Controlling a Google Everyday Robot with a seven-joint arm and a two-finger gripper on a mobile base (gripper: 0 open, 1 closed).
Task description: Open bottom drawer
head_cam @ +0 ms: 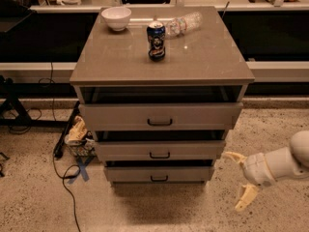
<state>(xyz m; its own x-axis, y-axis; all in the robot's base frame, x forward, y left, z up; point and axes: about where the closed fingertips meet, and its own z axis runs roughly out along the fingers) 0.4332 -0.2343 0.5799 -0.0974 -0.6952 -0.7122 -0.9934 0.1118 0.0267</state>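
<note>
The cabinet has three grey-beige drawers. The bottom drawer (159, 173) is the lowest and shallowest, with a small black bar handle (159, 179). All three drawers stand slightly out from the frame. My gripper (240, 181) is to the right of the cabinet, level with the bottom drawer and apart from it. Its two cream fingers (245, 198) are spread wide, with nothing between them.
On the cabinet top (116, 62) stand a white bowl (116, 17), a blue can (156, 40) and a lying plastic bottle (184, 23). Cables (65, 178) and a crumpled bag (77, 132) lie on the floor left of the cabinet. Speckled floor surrounds it.
</note>
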